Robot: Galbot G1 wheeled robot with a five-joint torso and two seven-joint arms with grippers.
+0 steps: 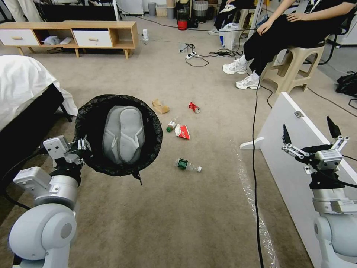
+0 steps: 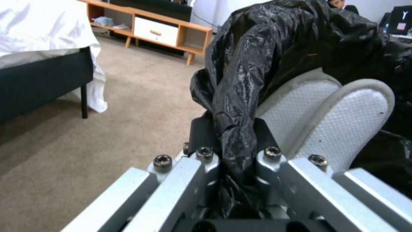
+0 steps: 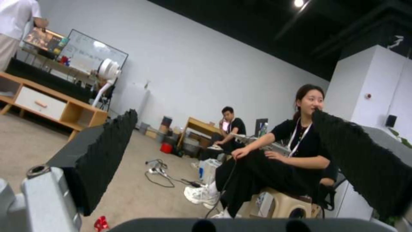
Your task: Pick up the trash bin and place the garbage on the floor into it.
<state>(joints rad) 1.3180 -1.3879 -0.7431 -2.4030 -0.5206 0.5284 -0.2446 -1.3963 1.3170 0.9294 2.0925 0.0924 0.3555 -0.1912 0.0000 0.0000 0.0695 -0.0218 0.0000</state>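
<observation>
The trash bin (image 1: 118,134), round with a crinkled black bag liner, hangs above the floor (image 1: 193,208) at the left. A pair of grey-white slippers (image 1: 123,134) lies inside it. My left gripper (image 1: 83,145) is shut on its near rim; the left wrist view shows the fingers (image 2: 206,154) pinching the black liner (image 2: 240,96). Garbage lies on the carpet to the right of the bin: a brown cardboard piece (image 1: 160,107), a crushed red can (image 1: 194,107), a small bottle (image 1: 171,126), a red-and-white wrapper (image 1: 182,131) and a plastic bottle (image 1: 187,165). My right gripper (image 1: 308,130) is raised at the right, open and holding nothing (image 3: 223,119).
A bed (image 1: 26,89) with white bedding stands at the left. A white board (image 1: 293,149) stands upright at the right beside my right arm. A black cable (image 1: 255,149) runs down the carpet. A person sits on a stool (image 1: 293,63) at the back right. A wooden cabinet (image 1: 70,35) lines the far wall.
</observation>
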